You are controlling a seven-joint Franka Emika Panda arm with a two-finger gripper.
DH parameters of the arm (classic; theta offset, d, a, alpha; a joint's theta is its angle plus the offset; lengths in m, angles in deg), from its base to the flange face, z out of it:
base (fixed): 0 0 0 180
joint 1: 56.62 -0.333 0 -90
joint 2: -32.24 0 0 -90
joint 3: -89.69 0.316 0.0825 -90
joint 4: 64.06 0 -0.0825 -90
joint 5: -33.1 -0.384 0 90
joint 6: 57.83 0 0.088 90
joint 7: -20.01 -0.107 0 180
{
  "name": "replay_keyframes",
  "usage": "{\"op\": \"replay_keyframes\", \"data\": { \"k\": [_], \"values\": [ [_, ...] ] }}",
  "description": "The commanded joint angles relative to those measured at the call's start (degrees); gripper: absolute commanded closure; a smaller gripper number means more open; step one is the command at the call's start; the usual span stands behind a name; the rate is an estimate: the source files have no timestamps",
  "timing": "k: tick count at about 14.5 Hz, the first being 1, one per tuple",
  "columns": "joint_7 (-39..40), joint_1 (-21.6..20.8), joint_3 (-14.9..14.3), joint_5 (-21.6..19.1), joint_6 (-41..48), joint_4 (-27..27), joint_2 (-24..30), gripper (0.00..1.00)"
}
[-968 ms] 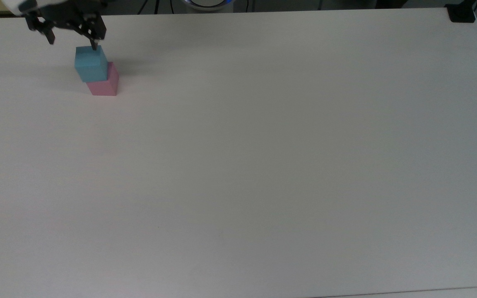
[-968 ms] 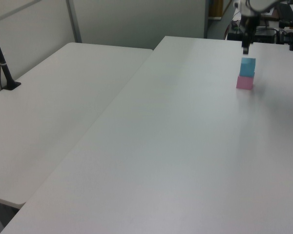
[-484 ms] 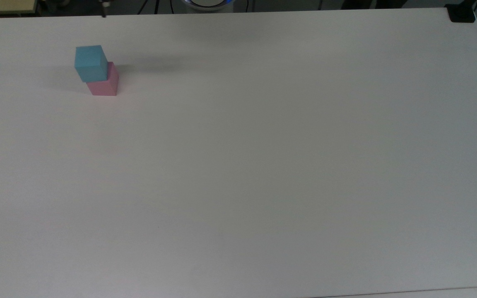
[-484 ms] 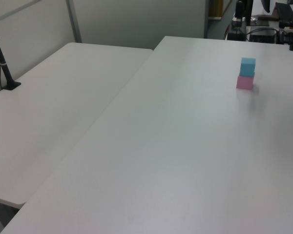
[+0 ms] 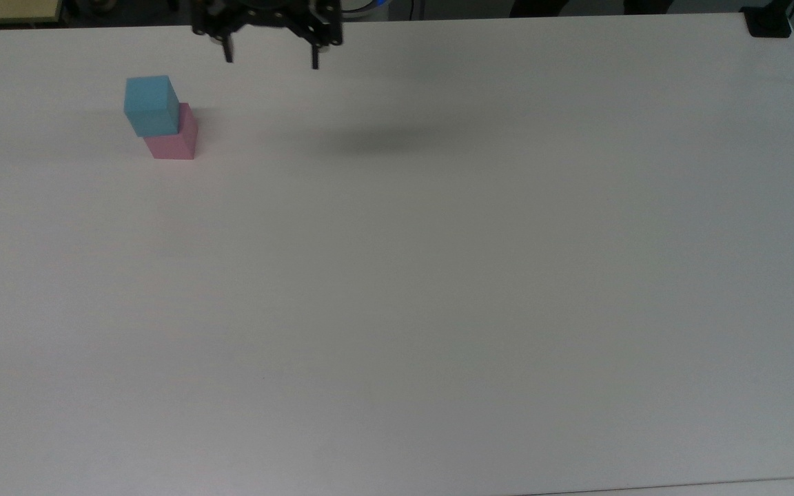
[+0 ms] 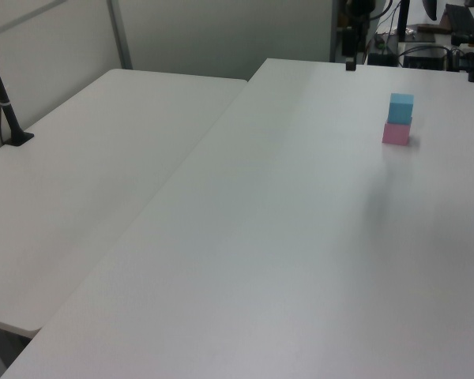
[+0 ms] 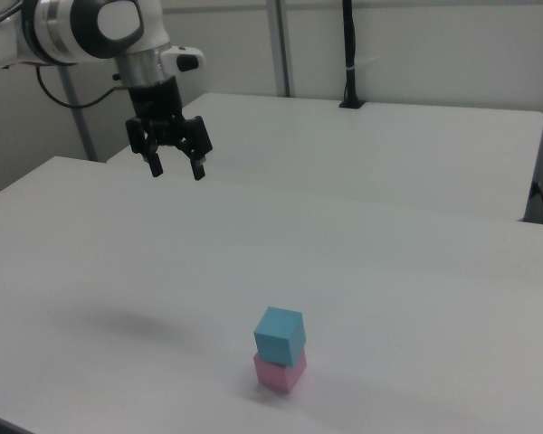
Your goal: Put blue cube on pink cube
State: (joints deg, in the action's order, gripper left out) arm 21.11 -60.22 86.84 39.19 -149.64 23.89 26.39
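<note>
The blue cube (image 5: 151, 105) rests on top of the pink cube (image 5: 175, 140), set a little askew, near the top view's upper left. The same stack shows in the left view, blue cube (image 6: 400, 108) over pink cube (image 6: 396, 133), and in the right view, blue cube (image 7: 280, 334) over pink cube (image 7: 280, 373). My gripper (image 5: 271, 60) hangs open and empty high above the table, well to the top view's right of the stack. In the right view the gripper (image 7: 176, 169) is up at the left, far from the cubes.
The white table (image 5: 438, 275) carries nothing but the stack. A black clamp (image 5: 768, 21) sits at its far right corner in the top view. A second white table (image 6: 79, 181) adjoins it in the left view, with a black pole (image 6: 4, 103) at its edge.
One second ago the gripper's open fingers stood just over the blue cube. It has since risen and swung to the top view's right. The stack has not moved.
</note>
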Motion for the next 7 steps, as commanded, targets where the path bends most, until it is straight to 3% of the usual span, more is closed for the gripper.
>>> {"op": "replay_keyframes", "data": {
  "k": [1, 7],
  "values": [
    [-1.02, -2.11, -0.67, -0.56, 1.89, -1.91, -0.74, 0.0],
    [-4.45, -1.68, -1.11, -2.75, 0.58, -1.65, -0.48, 0.0]
  ]
}}
